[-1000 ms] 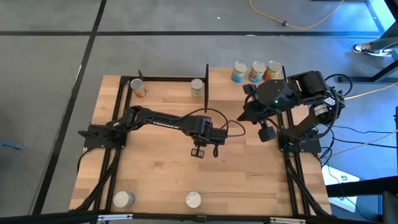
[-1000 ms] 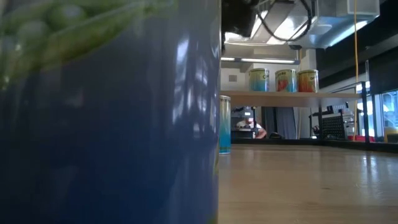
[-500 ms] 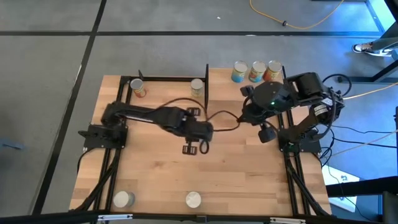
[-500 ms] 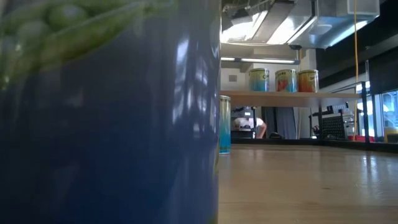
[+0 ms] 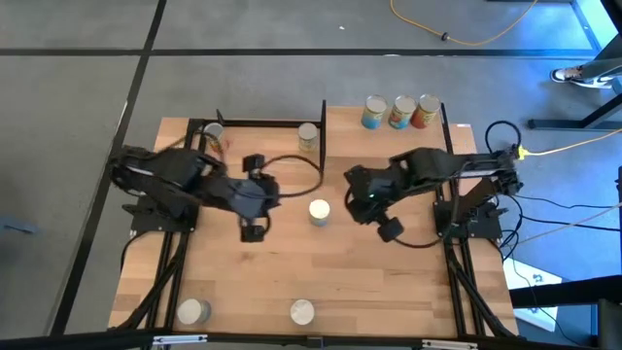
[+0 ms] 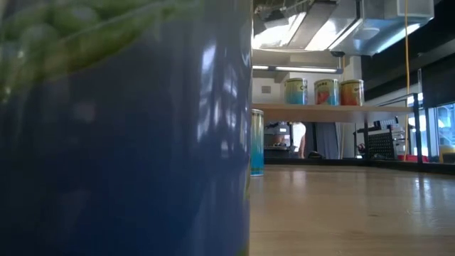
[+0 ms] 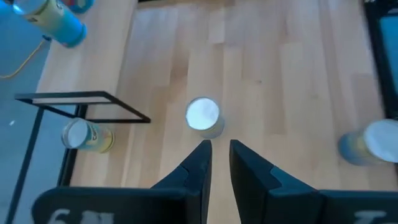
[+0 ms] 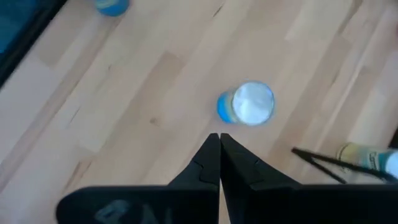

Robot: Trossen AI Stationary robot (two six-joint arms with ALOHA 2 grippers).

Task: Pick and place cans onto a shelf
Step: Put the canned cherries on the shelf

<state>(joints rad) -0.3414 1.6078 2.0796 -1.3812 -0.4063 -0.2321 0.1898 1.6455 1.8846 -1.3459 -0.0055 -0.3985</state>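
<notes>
A can with a blue label (image 5: pixel 319 210) stands upright on its base in the middle of the table; it also shows in the left wrist view (image 7: pixel 203 115), the right wrist view (image 8: pixel 247 104) and the low view (image 6: pixel 256 142). My left gripper (image 5: pixel 270 194) is to its left, narrowly open (image 7: pixel 221 149) and empty, pointing at it. My right gripper (image 5: pixel 353 190) is to its right, shut (image 8: pixel 219 138) and empty. Three cans (image 5: pixel 400 112) stand on the shelf (image 6: pixel 334 110) at the far edge.
Two cans (image 5: pixel 216 136) (image 5: pixel 308 136) stand inside a black wire frame (image 5: pixel 262 122) at the far left. Two more (image 5: pixel 194 311) (image 5: pixel 302 312) stand at the near edge; one (image 6: pixel 121 142) fills the left of the low view.
My left gripper has drawn back from the table's middle toward its left edge, uncovering the blue-labelled can, which has stayed in place. My right gripper has swung from beside the shelf toward the table's middle, to just right of that can.
</notes>
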